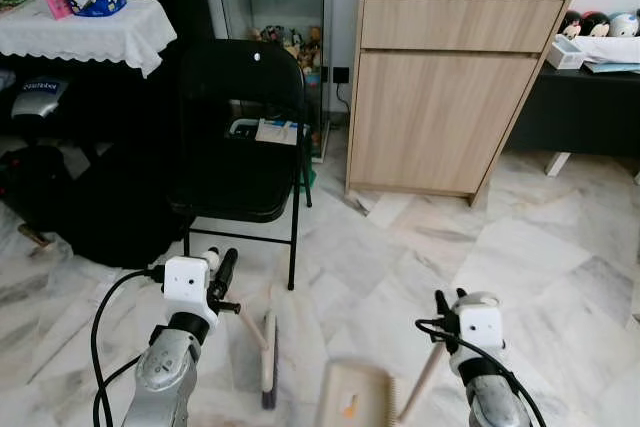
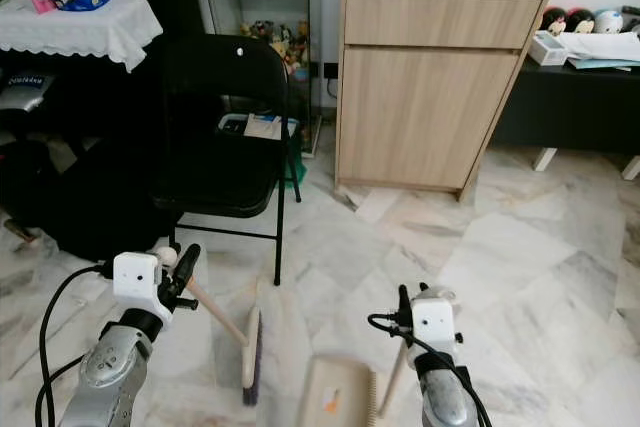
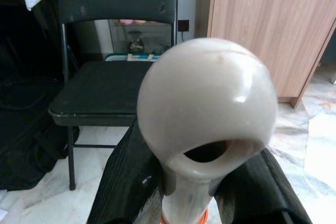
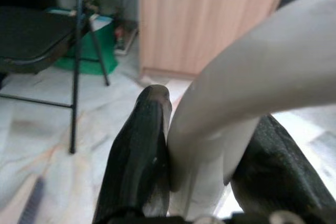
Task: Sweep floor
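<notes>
My left gripper [image 1: 222,272] is shut on the pale handle of a hand brush [image 1: 267,355], whose bristle head rests on the marble floor between my arms. In the left wrist view the handle's rounded end [image 3: 207,103] sits between the two black fingers [image 3: 126,182]. My right gripper [image 1: 450,305] is shut on the beige handle [image 1: 422,379] of a dustpan [image 1: 355,394], which lies on the floor just right of the brush head. In the right wrist view that handle [image 4: 252,77] runs between the fingers [image 4: 142,150].
A black folding chair [image 1: 235,137] stands straight ahead, with a black bag [image 1: 90,207] to its left. A wooden cabinet [image 1: 440,97] is at the back right, a dark low bench [image 1: 580,107] beyond it. Open marble floor [image 1: 430,247] lies ahead to the right.
</notes>
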### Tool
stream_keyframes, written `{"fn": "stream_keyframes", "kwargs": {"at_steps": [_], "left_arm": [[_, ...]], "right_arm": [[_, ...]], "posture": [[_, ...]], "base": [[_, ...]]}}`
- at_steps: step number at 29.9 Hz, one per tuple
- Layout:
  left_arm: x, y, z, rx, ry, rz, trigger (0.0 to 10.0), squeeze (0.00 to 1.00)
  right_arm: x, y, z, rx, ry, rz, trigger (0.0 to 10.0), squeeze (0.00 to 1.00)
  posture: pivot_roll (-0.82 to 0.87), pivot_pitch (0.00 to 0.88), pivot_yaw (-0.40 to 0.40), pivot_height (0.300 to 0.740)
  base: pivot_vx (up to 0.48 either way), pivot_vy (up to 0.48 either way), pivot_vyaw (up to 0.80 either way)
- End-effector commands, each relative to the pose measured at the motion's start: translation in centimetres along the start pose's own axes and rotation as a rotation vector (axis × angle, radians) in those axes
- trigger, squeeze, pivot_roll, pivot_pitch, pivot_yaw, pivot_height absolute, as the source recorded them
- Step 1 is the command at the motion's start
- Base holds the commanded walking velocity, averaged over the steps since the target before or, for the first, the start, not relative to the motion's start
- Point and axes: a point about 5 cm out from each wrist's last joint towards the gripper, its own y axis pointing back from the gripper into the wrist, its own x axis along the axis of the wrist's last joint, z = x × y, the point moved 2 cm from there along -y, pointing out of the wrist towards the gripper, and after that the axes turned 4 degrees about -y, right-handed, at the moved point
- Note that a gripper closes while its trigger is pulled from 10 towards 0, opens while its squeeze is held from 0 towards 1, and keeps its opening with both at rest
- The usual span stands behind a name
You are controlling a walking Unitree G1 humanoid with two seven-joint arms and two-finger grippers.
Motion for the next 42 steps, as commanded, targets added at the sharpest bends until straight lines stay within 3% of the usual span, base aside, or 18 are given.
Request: {"fn": "stream_keyframes", "kwargs": {"at_steps": [1, 2, 7, 15, 22, 30, 42], "left_arm": [[0.6, -0.3, -0.1, -0.009, -0.026, 0.027, 10.0, 0.0], [0.5, -0.2, -0.2, -0.004, -0.022, 0.025, 10.0, 0.0], [0.6, -0.1, -0.7, 0.026, -0.014, 0.026, 10.0, 0.0], [1.5, -0.9, -0.4, 0.011, -0.007, 0.054, 10.0, 0.0], [1.9, -1.7, 0.1, 0.005, 0.015, 0.069, 10.0, 0.0], [2.2, -2.0, 0.1, 0.01, 0.02, 0.077, 10.0, 0.0], [2.5, -2.1, -0.5, 0.024, 0.016, 0.083, 10.0, 0.0]], "right_arm": [[2.9, -0.9, 0.8, -0.057, -0.019, 0.12, 10.0, 0.0], [4.9, -0.7, 1.1, -0.077, -0.021, 0.195, 10.0, 0.0], [9.0, -0.1, 1.2, -0.097, -0.006, 0.321, 10.0, 0.0], [12.3, -0.6, -0.4, -0.089, -0.045, 0.384, 10.0, 0.0], [13.1, -0.2, -1.6, -0.056, -0.067, 0.363, 10.0, 0.0], [11.6, -0.2, -1.7, -0.06, -0.098, 0.277, 10.0, 0.0], [11.1, -0.4, -1.5, -0.064, -0.114, 0.25, 10.0, 0.0]], "posture": [[-0.07, 0.0, 0.023, 0.74], [-0.07, 0.0, 0.025, 0.74], [-0.08, 0.0, 0.029, 0.74], [-0.08, 0.0, 0.036, 0.74], [-0.08, 0.0, 0.043, 0.74], [-0.07, 0.0, 0.043, 0.74], [-0.06, 0.0, 0.048, 0.74]], "base": [[0.0, 0.0, 0.0], [0.0, 0.0, 0.0], [0.0, 0.0, 0.0], [0.0, 0.0, 0.0], [0.0, 0.048, 0.0], [0.0, 0.331, 0.0], [0.0, 0.381, 0.0]]}}
